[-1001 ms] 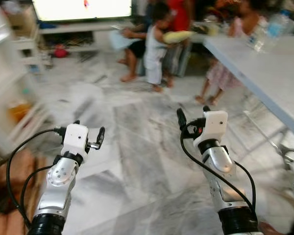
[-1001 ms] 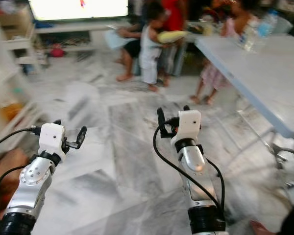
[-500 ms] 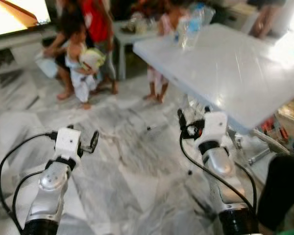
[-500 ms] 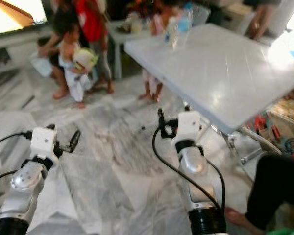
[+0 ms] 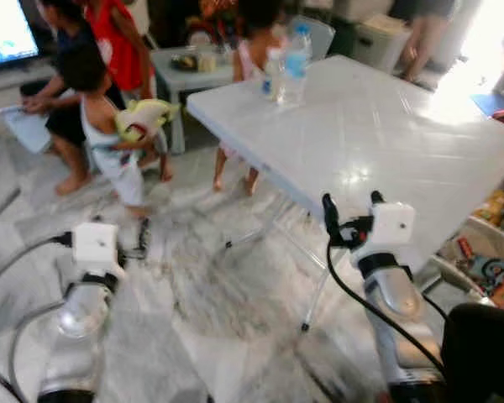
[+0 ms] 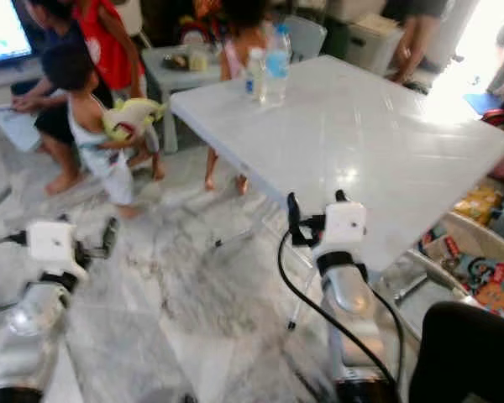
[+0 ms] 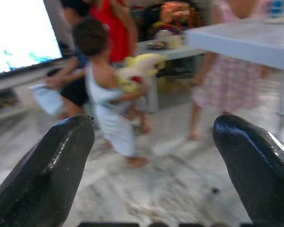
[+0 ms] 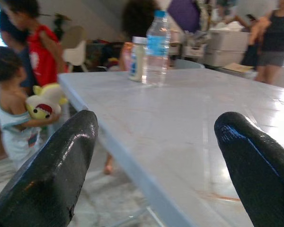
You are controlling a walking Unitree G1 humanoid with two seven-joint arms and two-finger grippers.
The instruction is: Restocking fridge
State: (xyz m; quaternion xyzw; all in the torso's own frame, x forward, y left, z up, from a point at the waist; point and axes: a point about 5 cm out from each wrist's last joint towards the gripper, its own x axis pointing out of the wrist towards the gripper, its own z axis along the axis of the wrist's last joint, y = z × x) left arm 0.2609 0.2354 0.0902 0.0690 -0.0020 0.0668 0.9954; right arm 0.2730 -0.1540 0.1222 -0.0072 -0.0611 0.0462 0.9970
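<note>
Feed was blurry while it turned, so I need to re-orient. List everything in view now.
Folding table: one, white, ahead and to the right.
Water bottle: one, clear with blue label, far corner of the folding table.
Jar: one, pale with white lid, beside the water bottle.
Small table: one, grey, behind the folding table.
People: several, beyond the tables; a child hugs a yellow plush toy.
Floor: grey marble.
Left gripper: open, empty.
Right gripper: open, empty, at the folding table's near edge.
</note>
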